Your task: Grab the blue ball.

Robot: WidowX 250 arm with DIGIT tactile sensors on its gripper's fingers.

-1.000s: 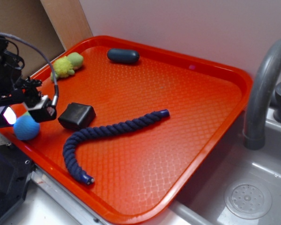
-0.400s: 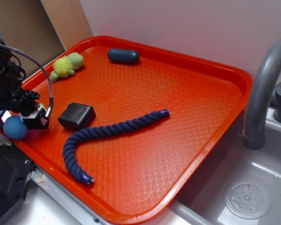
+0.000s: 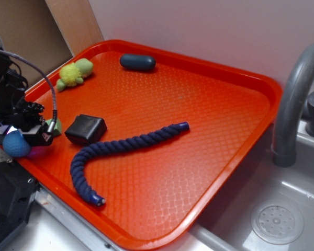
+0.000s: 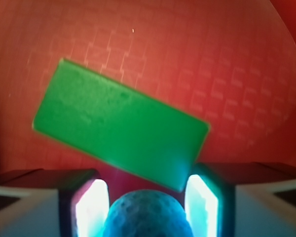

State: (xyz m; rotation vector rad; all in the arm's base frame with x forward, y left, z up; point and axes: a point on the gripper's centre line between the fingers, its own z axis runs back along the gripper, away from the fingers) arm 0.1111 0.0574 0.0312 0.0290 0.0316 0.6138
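The blue ball (image 3: pixel 14 145) is at the near left corner of the orange tray (image 3: pixel 209 157), and my gripper (image 3: pixel 27 140) is down over it. In the wrist view the bumpy blue ball (image 4: pixel 148 215) fills the gap between my two lit fingers (image 4: pixel 92 207), with both sides against the pads. My gripper (image 4: pixel 148 210) is shut on the ball. Part of the ball is hidden behind the gripper body in the exterior view.
A green block (image 4: pixel 121 131) lies on the tray just past my fingertips, and a corner of this green block (image 3: pixel 55 127) shows beside the gripper. A black block (image 3: pixel 86 129), a blue rope (image 3: pixel 120 149), a yellow-green toy (image 3: pixel 75 73) and a navy capsule (image 3: pixel 137 61) lie on the tray. A sink with a grey faucet (image 3: pixel 293 104) is at the right.
My gripper has moved left and down toward the tray's near left corner. The blue ball has shifted left with it and now sits lower between the fingers.
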